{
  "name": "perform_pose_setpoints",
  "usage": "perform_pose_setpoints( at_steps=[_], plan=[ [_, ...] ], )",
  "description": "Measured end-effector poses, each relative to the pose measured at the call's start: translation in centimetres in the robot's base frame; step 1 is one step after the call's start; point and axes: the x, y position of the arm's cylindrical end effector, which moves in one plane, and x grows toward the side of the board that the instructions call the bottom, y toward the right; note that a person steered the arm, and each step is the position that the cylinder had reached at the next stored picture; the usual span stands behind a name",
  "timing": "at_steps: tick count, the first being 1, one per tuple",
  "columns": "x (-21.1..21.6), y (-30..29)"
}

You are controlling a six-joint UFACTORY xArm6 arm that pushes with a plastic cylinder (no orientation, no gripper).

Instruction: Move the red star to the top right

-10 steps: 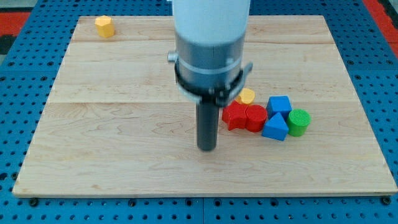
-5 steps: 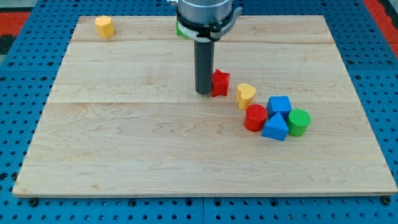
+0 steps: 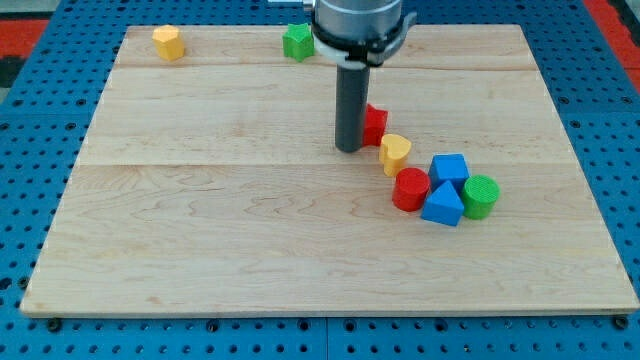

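Red star (image 3: pixel 375 123) half hidden, orientation unreadable, touching my tip (image 3: pixel 349 149) on its right; end effector visible.

Pale wooden bench (image 3: pixel 200 230) carries red star (image 3: pixel 375 123), yellow heart (image 3: pixel 396 153), red cylinder (image 3: pixel 410 189), blue cube (image 3: pixel 450 169), blue triangular block (image 3: pixel 443 205), green cylinder (image 3: pixel 481 196), green block (image 3: pixel 297 41), yellow block (image 3: pixel 168 42).

You see a pale wooden board (image 3: pixel 200 250) of joined planks filling most of the frame, lying on a blue perforated surface (image 3: pixel 40 330). Red patches show at the upper left corner (image 3: pixel 20 25) and upper right corner (image 3: pixel 615 15). Lighting is even.
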Motion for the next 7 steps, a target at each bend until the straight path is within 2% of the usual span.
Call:
perform_pose_setpoints(
  at_steps=[1, 2, 3, 4, 5, 6, 7],
  plan=[
    [-2.9, 0.6],
    [-2.6, 0.9],
    [-0.1, 0.9],
    [-1.5, 3.5],
    [-5.8, 4.5],
    [-7.8, 7.0],
    [-5.2, 7.3]
  ],
)
